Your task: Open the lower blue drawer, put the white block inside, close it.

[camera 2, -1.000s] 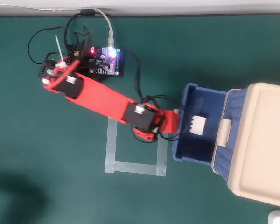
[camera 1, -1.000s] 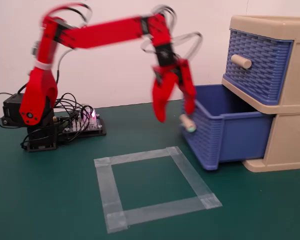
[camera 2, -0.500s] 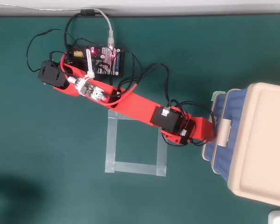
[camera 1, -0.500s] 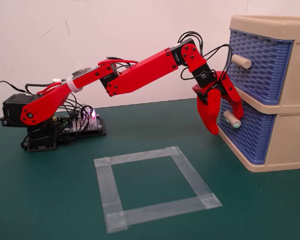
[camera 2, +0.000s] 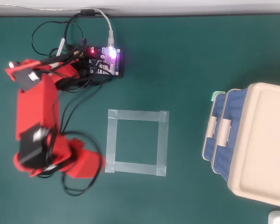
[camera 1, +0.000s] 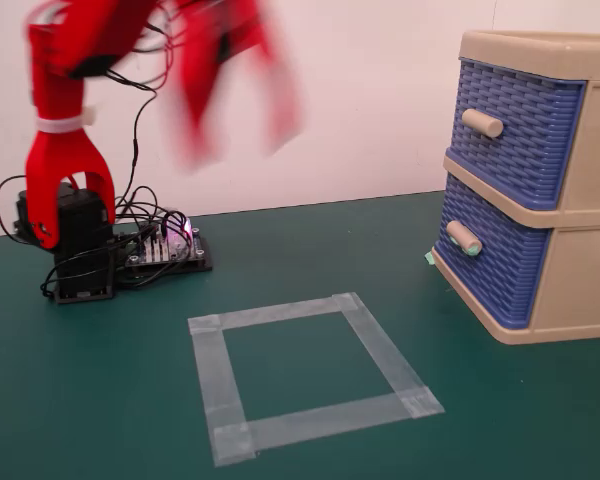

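Half a second ago the red arm reached across to the beige cabinet (camera 1: 570, 190) with its gripper at the lower blue drawer (camera 1: 490, 262); now the arm has swung well away from the cabinet, folded back above its own base. The drawer, open with the white block lying inside a second ago, sits shut and flush in the cabinet, its teal-tipped knob (camera 1: 464, 238) free. The block itself is out of sight in both views.

Going left to right from the cabinet's far side: in the fixed view the arm's base (camera 1: 68, 245) stands well left of the cabinet, its upright link rising straight above it, the upper links bent over at the top. The gripper (camera 1: 232, 85) hangs high, smeared by motion, its jaws part open. The lit circuit board (camera 1: 170, 245) lies beside the base. The tape square (camera 1: 310, 375) lies between base and cabinet, bare. In the overhead view the gripper (camera 2: 84, 163) blurs just left of that square.
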